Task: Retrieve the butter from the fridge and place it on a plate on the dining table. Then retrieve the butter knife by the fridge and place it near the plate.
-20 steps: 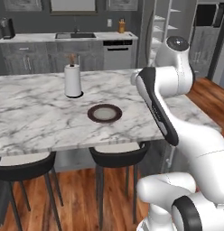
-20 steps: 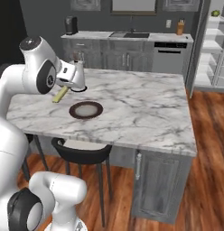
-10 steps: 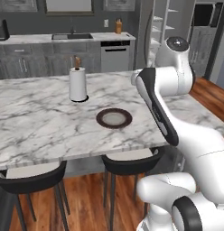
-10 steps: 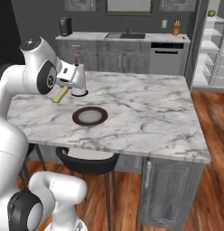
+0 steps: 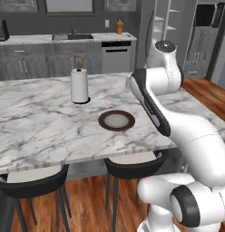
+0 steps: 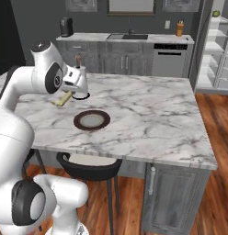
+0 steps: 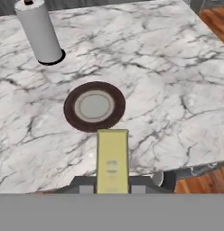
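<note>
Your pincer [image 7: 112, 189] is clamped on the butter [image 7: 112, 155], carried high with the stick pointing at the plate [image 7: 94, 106], apparently lined up for a set-down there. The plate lies bare near the table [image 7: 168, 81] edge. The paper-towel roll [image 7: 40, 31] stands beyond it, well apart; nothing blocks your descent.

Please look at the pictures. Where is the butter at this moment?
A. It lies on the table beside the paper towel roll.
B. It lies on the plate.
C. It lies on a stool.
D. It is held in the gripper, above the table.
D: the hand view shows the butter sticking out of the gripper, with the plate lying bare on the table ahead of it.
</note>
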You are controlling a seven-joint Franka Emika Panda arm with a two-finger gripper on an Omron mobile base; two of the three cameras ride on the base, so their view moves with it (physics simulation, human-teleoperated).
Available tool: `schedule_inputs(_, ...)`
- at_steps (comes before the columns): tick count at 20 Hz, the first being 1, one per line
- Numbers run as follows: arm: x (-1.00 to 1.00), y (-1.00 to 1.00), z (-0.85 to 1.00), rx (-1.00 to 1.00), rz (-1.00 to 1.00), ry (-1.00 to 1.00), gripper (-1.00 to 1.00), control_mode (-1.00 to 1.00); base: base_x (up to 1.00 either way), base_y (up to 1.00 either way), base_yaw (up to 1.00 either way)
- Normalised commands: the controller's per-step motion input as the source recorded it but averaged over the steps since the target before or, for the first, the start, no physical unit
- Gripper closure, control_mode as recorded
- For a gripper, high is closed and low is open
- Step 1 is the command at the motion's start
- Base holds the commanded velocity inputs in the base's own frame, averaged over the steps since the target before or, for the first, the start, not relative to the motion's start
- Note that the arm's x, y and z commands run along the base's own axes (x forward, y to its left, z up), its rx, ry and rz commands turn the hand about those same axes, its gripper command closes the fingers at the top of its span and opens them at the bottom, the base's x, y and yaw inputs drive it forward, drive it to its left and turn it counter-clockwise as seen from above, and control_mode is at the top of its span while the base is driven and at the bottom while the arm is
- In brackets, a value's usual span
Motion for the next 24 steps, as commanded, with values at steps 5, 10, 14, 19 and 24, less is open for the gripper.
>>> schedule_inputs(5,0.96,0.44,-0.79,0.00,0.01,0.31,1.00,-1.00,0.00,0.00,0.00)
schedule_inputs(10,0.69,0.28,-0.97,0.00,0.00,0.23,1.00,-1.00,0.00,0.00,0.00)
schedule_inputs(14,0.74,0.05,-0.75,0.03,0.00,0.15,1.00,-1.00,0.00,0.00,0.00)
schedule_inputs(19,0.63,0.00,-0.51,0.05,0.00,0.02,1.00,-1.00,0.00,0.00,0.00)
schedule_inputs(24,0.52,-0.01,-0.59,0.04,0.00,0.00,1.00,-1.00,0.00,0.00,0.00)
